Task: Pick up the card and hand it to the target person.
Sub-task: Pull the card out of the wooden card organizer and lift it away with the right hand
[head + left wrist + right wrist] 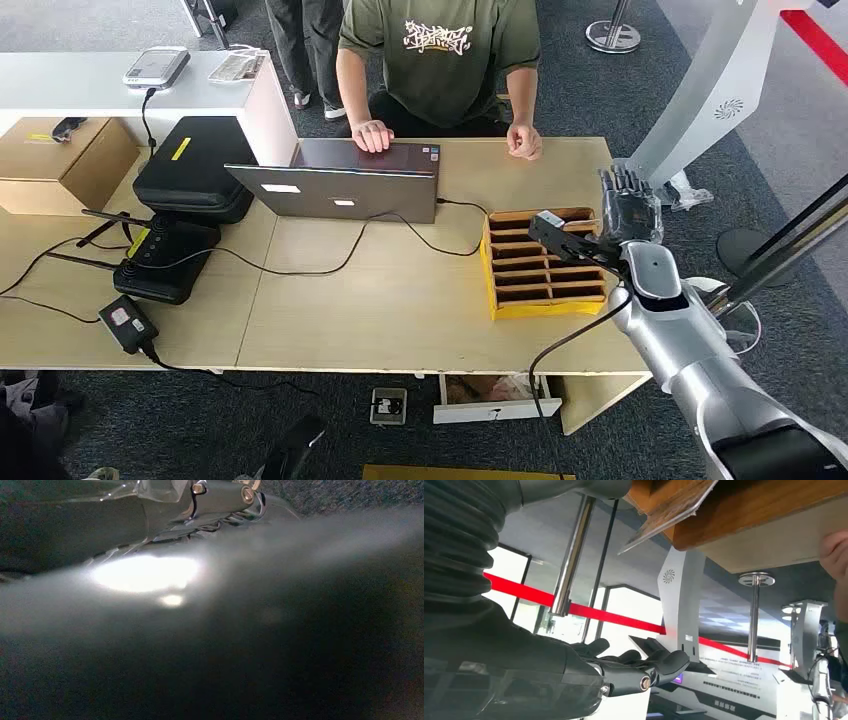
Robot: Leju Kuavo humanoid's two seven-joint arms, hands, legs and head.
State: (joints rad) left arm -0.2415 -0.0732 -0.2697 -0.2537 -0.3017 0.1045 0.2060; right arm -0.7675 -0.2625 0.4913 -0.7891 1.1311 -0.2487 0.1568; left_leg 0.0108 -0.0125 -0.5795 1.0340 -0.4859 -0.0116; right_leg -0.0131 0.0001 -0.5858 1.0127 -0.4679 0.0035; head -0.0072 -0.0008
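Yellow tray (pixel 494 268) of slots sat right on the table (pixel 380 300), a card sticking up out of one. The right hand (pixel 628 205) hovered beside it, fingers spread, holding nothing. A card is likely thin, stiff and light, best pinched by its top edge.

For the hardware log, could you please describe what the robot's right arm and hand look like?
The right arm is glossy silver, built of rounded segments, with a thin black cable looping beside the forearm. The right hand is dark grey to black with slim segmented fingers; a black ribbed cover wraps the wrist.
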